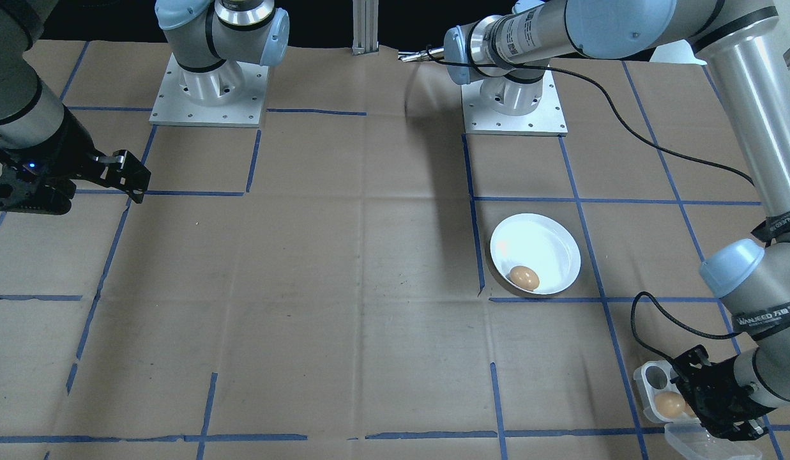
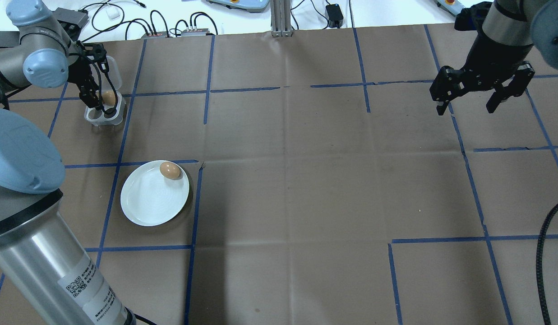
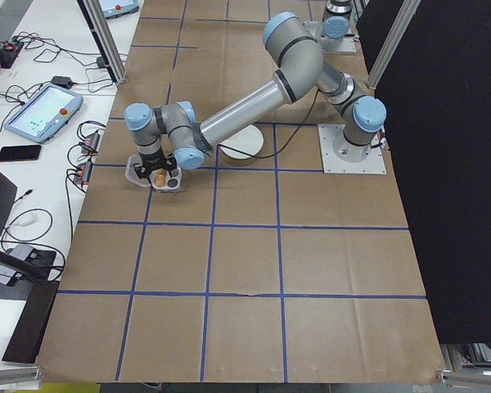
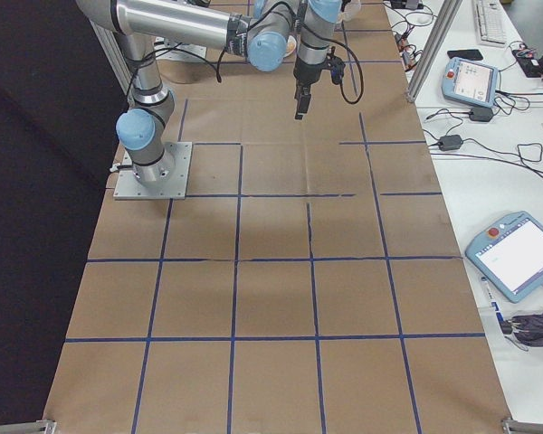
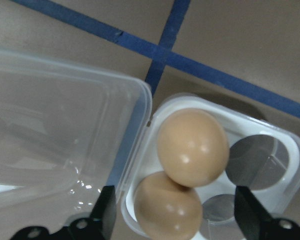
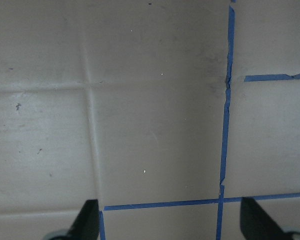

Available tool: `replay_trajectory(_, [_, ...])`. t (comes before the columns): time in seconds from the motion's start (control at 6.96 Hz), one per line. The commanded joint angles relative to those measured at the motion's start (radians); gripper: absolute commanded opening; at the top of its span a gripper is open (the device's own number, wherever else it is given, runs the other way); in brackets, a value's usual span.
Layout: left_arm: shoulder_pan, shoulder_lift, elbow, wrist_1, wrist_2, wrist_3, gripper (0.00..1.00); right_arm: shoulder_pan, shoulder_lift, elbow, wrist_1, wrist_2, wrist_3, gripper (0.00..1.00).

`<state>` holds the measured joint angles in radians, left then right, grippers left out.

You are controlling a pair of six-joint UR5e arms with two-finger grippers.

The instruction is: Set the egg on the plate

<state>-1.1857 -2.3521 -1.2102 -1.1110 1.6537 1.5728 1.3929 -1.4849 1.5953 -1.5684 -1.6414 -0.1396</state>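
One brown egg is already seen on the white plate, near its rim; so part of the job looks done. Two more eggs are seen in the little egg tray, which sits well apart from the plate with its clear lid folded open; two cups are bare. It is judged that another egg is about to be picked up, and none is held yet.

The left gripper is held just above the tray, pointing down; its fingers are spread wide, one on each side of the nearer egg, and nothing is gripped. The right gripper is kept far away over bare paper; it is spread wide too, with nothing in it.
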Motion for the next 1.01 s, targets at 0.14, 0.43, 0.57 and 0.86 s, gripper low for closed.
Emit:
replay_trajectory(0.14, [-0.002,0.002,-0.005,0.022,0.006,-0.004,0.54,0.000,0.000,0.000,0.001,0.000,0.000,1.00])
replay_trajectory(0.43, [-0.006,0.010,-0.009,0.025,0.063,-0.004,0.42,0.000,0.000,0.000,-0.001,0.000,0.000,1.00])
replay_trajectory(0.57, [-0.008,0.016,-0.011,0.025,0.061,-0.008,0.36,0.000,0.000,0.000,0.001,0.000,0.000,1.00])
replay_trajectory(0.86, [-0.014,0.033,-0.008,0.022,0.063,-0.016,0.30,0.000,0.000,0.000,-0.001,0.000,0.000,1.00])
